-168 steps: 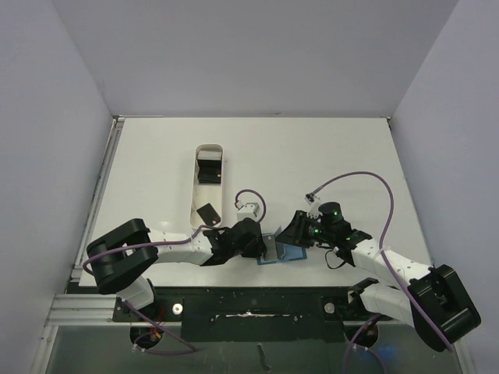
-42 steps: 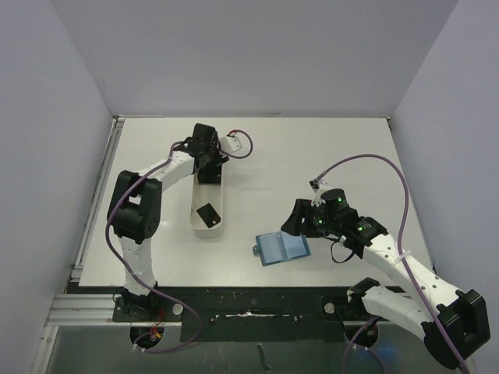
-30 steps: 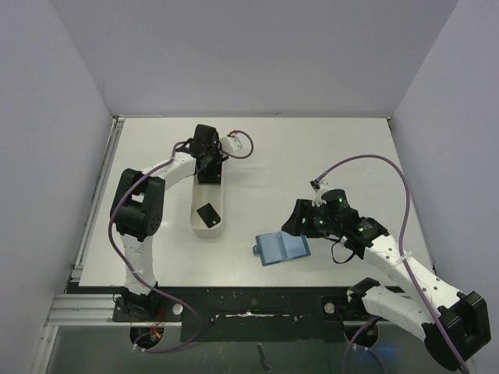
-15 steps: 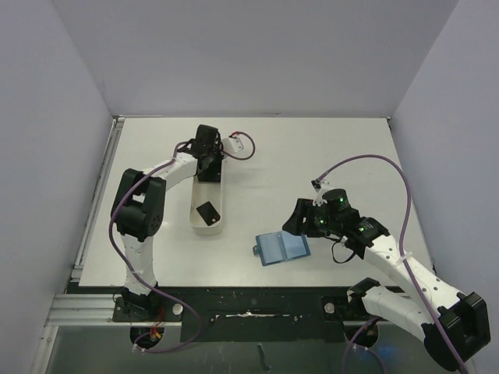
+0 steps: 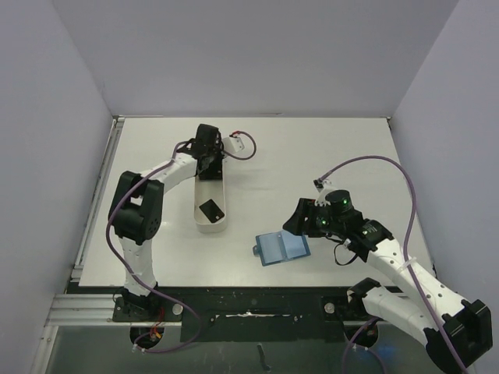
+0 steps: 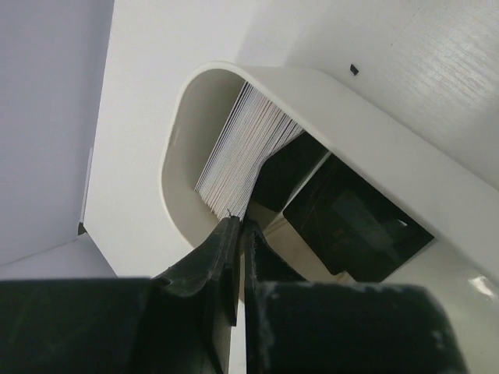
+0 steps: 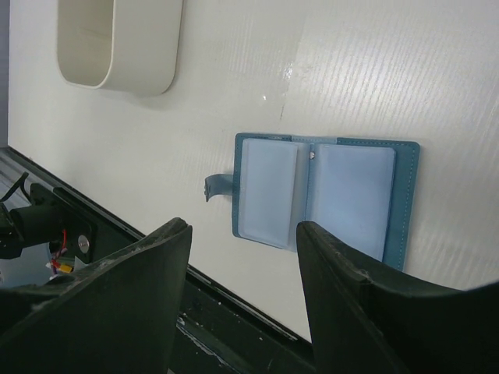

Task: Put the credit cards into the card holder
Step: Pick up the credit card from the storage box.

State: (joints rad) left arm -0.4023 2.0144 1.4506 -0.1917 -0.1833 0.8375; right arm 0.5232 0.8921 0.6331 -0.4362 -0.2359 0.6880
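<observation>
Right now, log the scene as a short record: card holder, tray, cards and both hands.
Card holder: open flat on the table, no black card visible in it.
Tray: white, left of the card holder.
Cards: a stack on edge at the tray's far end; one loose black card flat nearer.
Left hand: shut at the stack's edge; a pinched card cannot be confirmed.
Right hand: open above the card holder, holding nothing.
</observation>
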